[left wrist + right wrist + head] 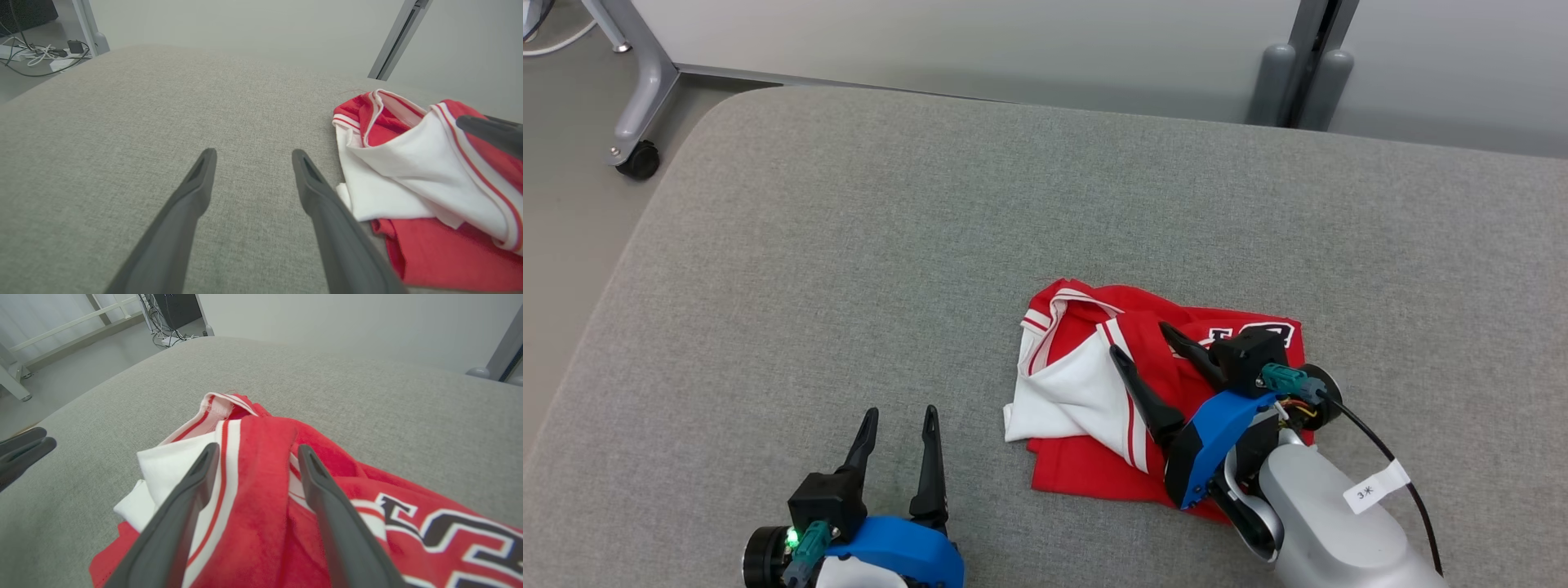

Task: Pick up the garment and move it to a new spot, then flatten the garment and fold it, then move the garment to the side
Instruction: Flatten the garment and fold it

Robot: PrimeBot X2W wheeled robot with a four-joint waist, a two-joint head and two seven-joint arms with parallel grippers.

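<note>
Grey cushion [849,245] bears a red garment [1094,469]; right fingers [1145,398] spread over it, left fingers [929,461] spread beside.

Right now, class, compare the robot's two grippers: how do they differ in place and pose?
1. The left gripper is over bare grey padding, beside the garment; the right gripper is over the garment itself.
2. In the head view, the left gripper points straight up; the right gripper slants up-left.
Shared: both stand open, neither holding cloth.
</note>
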